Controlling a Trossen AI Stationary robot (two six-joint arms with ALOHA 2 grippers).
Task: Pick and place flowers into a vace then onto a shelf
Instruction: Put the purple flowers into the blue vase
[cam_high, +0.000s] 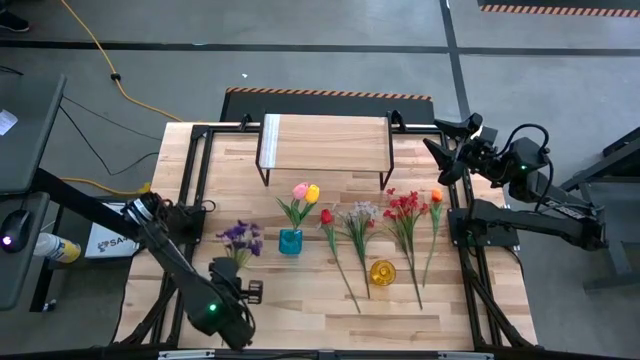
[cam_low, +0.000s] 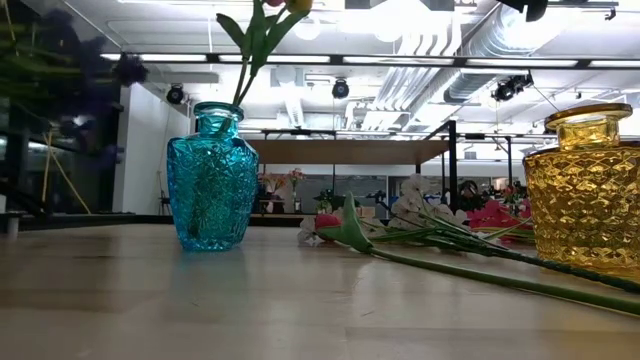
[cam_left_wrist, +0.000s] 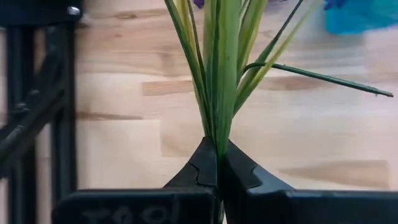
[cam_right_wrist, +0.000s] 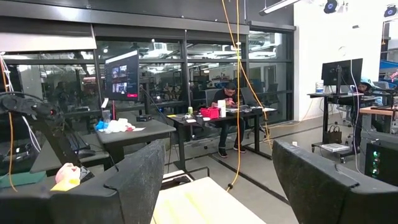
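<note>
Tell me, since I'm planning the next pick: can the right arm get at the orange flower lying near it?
Probably yes. The right gripper is open and empty by the shelf, and the orange flower lies on that side with nothing over it.

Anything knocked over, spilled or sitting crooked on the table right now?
Nothing stands out. The blue vase and yellow vase stand upright, loose flowers lie flat in a row, and the shelf sits square. The left gripper holds the purple flower by its stem.

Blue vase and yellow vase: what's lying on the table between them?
In the high view, between the blue vase and the yellow vase lie a red flower and a pale white spray, stems flat on the table.
</note>
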